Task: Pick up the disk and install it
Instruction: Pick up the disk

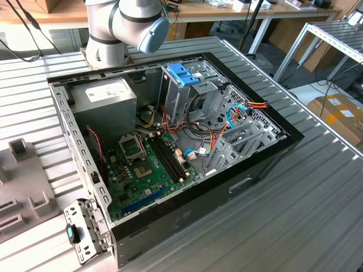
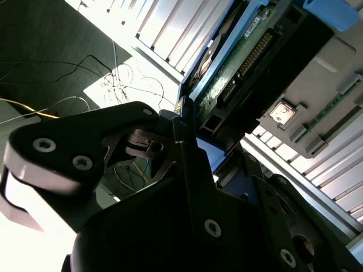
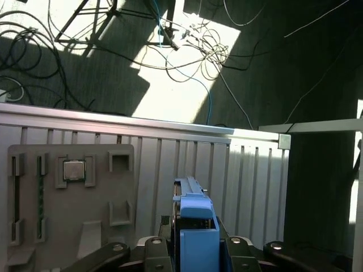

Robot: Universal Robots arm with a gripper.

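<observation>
The jaws are closed narrow on the disk [image 3: 195, 224]: in the first wrist view the gripper [image 3: 195, 255] has its 2 finger links on either side of the blue-railed end, and the disk stands edge-on between them. We judge it lifted, since it hangs over the ribbed table [image 3: 249, 187] just beside the grey parts tray [image 3: 71, 226] (a square chip [image 3: 74, 169] sits in 1 of its pockets). Beyond the table edge lie loose floor cables [image 3: 187, 39].

What could go wrong, as we see it:
- The hold looks to be across a thin body with plastic rails, so the disk could pivot or slide in the jaws if it is swung fast.
- A disk tilted in the grip would meet the drive cage [image 1: 193, 96] crooked and jam on its rails.
- Wires run through the open computer case [image 1: 244, 181] near the cage, and a low approach could snag them or knock the blue handle [image 1: 184, 73].

For the case we lean on the exterior view. It gives the cage, the power-supply box [image 1: 105, 99], the motherboard [image 1: 142, 170] and the arm [image 1: 125, 25] at the far side. The second wrist view adds the disk's green circuit-board face [image 2: 238, 73] and its connector row, where the first has it edge-on.
</observation>
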